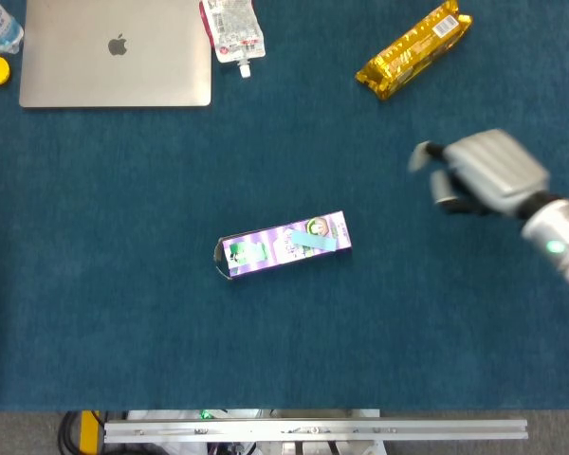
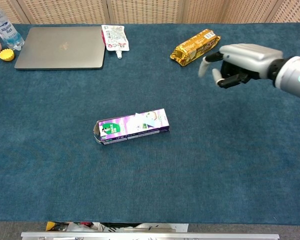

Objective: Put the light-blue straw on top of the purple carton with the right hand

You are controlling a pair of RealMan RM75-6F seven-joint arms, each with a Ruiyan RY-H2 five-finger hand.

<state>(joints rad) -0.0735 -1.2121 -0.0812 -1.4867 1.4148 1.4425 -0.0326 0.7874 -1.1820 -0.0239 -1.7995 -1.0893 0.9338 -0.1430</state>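
A purple carton (image 1: 282,245) lies flat on its side near the middle of a table (image 1: 123,313) covered in dark blue cloth. A short light-blue straw (image 1: 313,241) rests on the carton's upward face, toward its right end, lying at a slant; from the chest camera it reads only as a pale patch on top of the carton. The straw looks very light, thin and smooth, so it would likely roll or slide off at a nudge, and squeezing it hard could flatten it. If it needed moving, a gentle pinch across its middle from above, between thumb and one fingertip, seems the safest hold. The carton looks like a light cardboard box that would shift easily if bumped. The right hand (image 1: 484,173) is raised well apart from the carton, up and to the right, holding nothing; its fingers are loosely curled with visible gaps between them, and it is slightly blurred. The left hand is not visible in either camera. Judging by how things lie, the placing looks done. Along the far edge of the table sit a closed laptop (image 1: 115,51) and a gold snack packet (image 1: 412,49).
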